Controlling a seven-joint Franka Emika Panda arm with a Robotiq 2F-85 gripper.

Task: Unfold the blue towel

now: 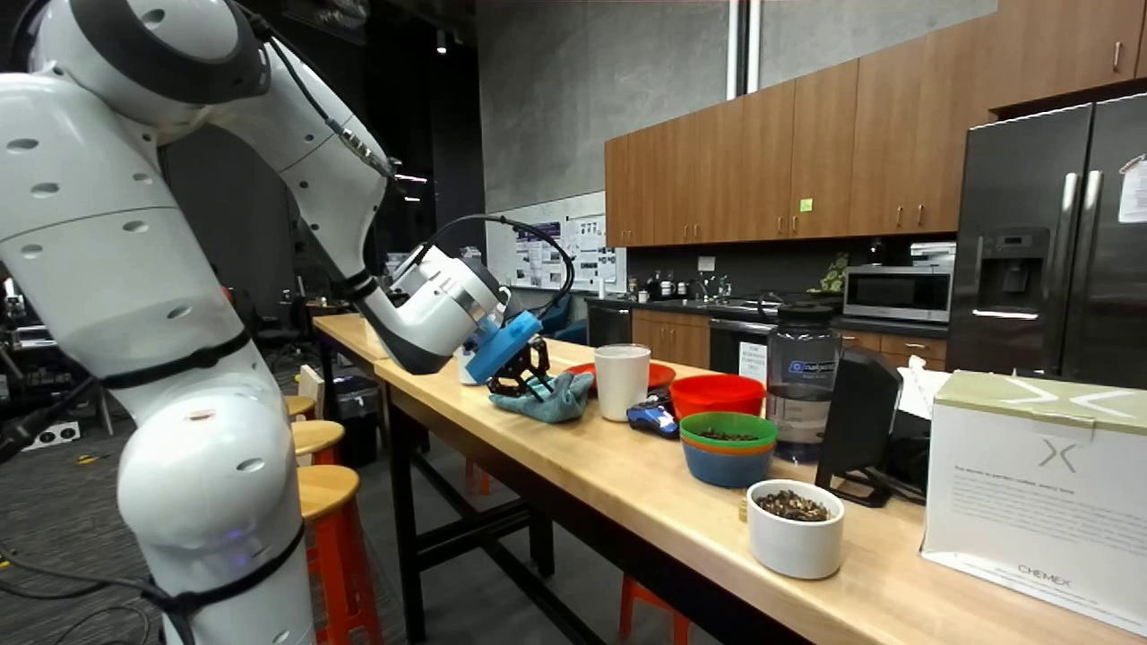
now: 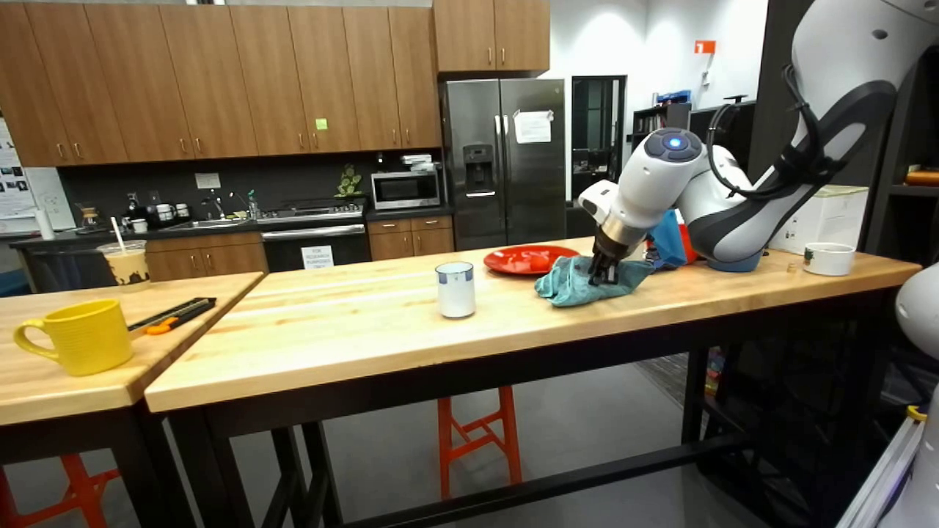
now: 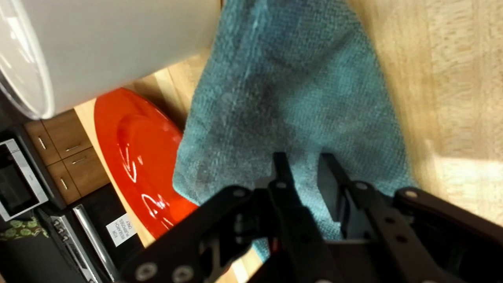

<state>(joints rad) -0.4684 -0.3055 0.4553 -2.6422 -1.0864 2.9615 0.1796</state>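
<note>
White arm [image 1: 152, 260], black cable [image 1: 570, 269], blue bracket [image 1: 515, 347]; black gripper [image 3: 302, 157], silver screws [image 3: 146, 271].

In an exterior view, a bottle [image 1: 804, 390] read "nalgene", a box [image 1: 1039, 502] at four o'clock "CHEMEX"; in the wrist view, paper [image 3: 121, 230] on the oven [image 3: 100, 209] at eight read "FOR RESEARCH PURPOSES ONLY".

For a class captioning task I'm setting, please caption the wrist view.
Gripper, jaws slightly parted, over a creased blue towel on a wooden table, a white cup and red plate alongside.
</note>
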